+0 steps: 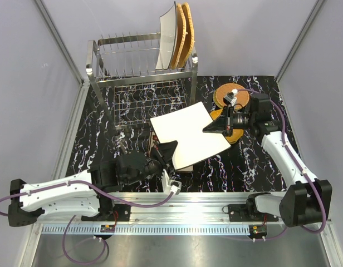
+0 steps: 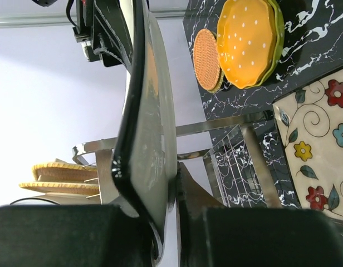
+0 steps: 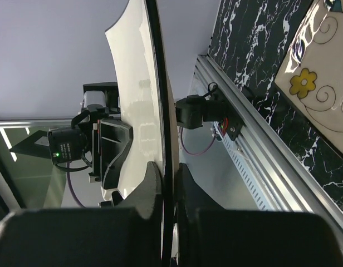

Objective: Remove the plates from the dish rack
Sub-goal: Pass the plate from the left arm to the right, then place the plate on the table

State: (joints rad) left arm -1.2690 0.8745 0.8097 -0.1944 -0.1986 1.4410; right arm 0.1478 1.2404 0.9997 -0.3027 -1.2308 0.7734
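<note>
Glossy white square plate [image 1: 188, 132] is pinched at opposite edges by the left gripper [image 1: 169, 149] and right gripper [image 1: 215, 127]

One dish rack [image 1: 141, 75]. Three plates stand in it: one white plate [image 1: 166, 39] and two woven plates [image 1: 180, 33]. One lifted white plate [image 1: 188, 133] above the bench [image 1: 238, 161]. On the bench: one floral plate [image 2: 319, 144], two stacked round woven plates [image 2: 206, 59], one orange dotted plate [image 2: 246, 41], one lime-green plate [image 2: 279, 25]

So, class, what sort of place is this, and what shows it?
Probably a robot test cell, not a kitchen: pale walls box in a marbled table, two arms sit on an aluminium rail, and a dish rack holds plates.
</note>
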